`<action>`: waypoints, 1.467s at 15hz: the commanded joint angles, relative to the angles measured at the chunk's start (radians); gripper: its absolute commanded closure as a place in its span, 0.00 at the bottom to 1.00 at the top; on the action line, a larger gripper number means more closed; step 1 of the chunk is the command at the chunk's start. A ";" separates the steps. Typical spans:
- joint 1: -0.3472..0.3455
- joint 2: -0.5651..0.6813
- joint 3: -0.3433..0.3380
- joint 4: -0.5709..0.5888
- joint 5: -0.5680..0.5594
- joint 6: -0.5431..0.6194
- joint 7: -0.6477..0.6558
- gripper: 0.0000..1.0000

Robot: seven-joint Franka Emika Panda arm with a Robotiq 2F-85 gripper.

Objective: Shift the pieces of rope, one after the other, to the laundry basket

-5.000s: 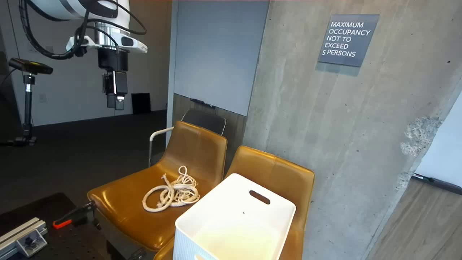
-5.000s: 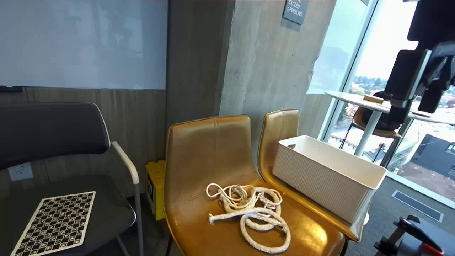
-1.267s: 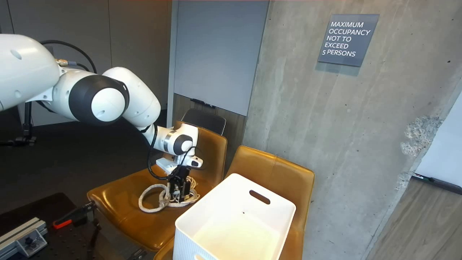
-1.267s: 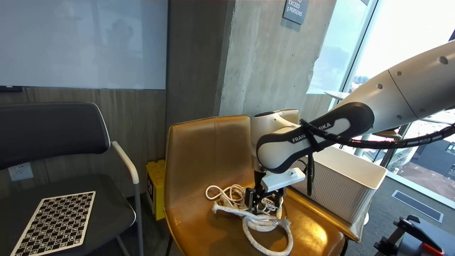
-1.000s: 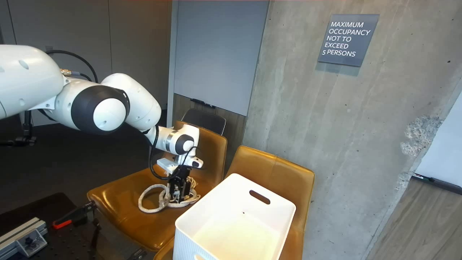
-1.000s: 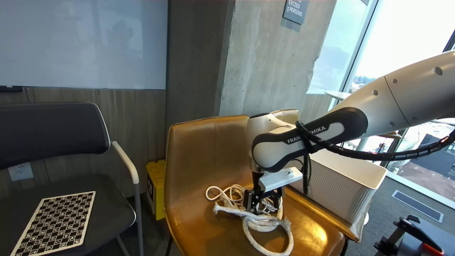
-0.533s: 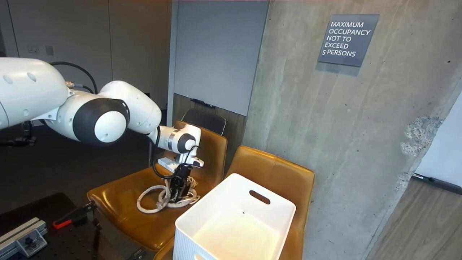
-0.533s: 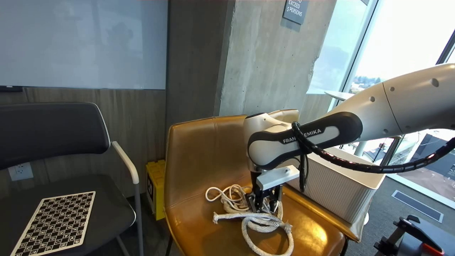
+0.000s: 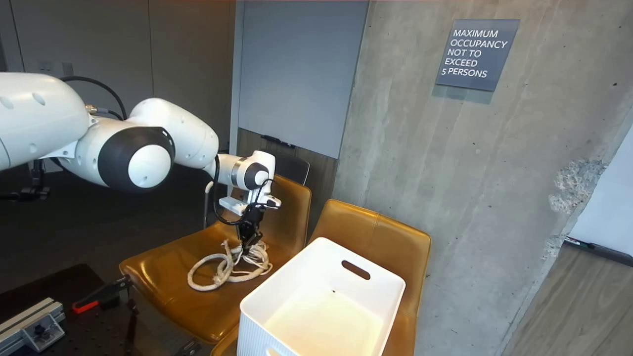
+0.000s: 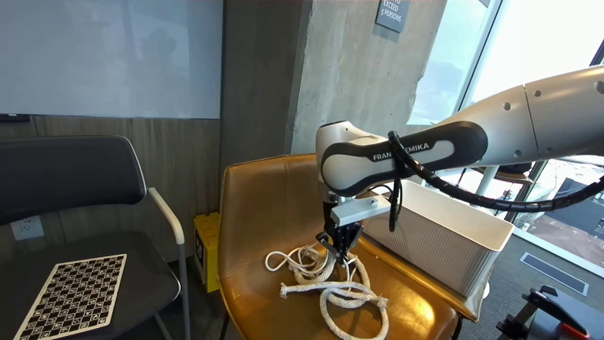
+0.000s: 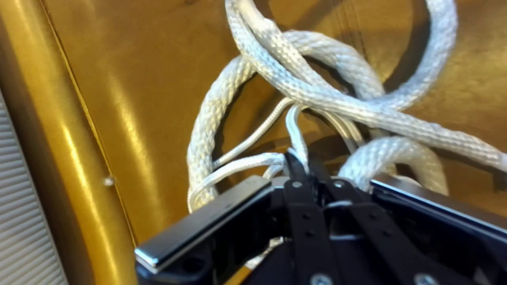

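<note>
White and slack, thin cord (image 11: 253,160) ran up into the end effector (image 11: 304,160), which was clenched with a strand of it caught between the fingertips. The rest lay on the brown chair seat (image 10: 269,307), partly under thick rope (image 11: 324,99) that crossed over it in the wrist view (so a lift seemed likely to drag some of that along). The coming move turned on the laundry basket (image 9: 321,291), which stood near, on the neighbouring chair (image 9: 371,222), its long axis running from chair back to chair front. The way from the end effector therefore lay sideways, across one long ribbed wall, visible at the left edge of the wrist view. The fingertips looked lower than the rim, so the move probably called for a lift first, then a carry over.
</note>
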 commanded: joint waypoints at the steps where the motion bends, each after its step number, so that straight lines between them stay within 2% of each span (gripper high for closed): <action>1: 0.041 -0.133 -0.006 -0.026 -0.016 -0.067 0.011 0.99; 5: 0.086 -0.271 -0.031 -0.024 -0.049 -0.137 0.037 0.99; 10: 0.091 -0.438 -0.068 0.016 -0.090 -0.221 0.074 0.99; 17: 0.012 -0.607 -0.136 0.145 -0.089 -0.355 0.096 0.99; 22: -0.092 -0.684 -0.176 0.246 -0.081 -0.445 0.089 0.99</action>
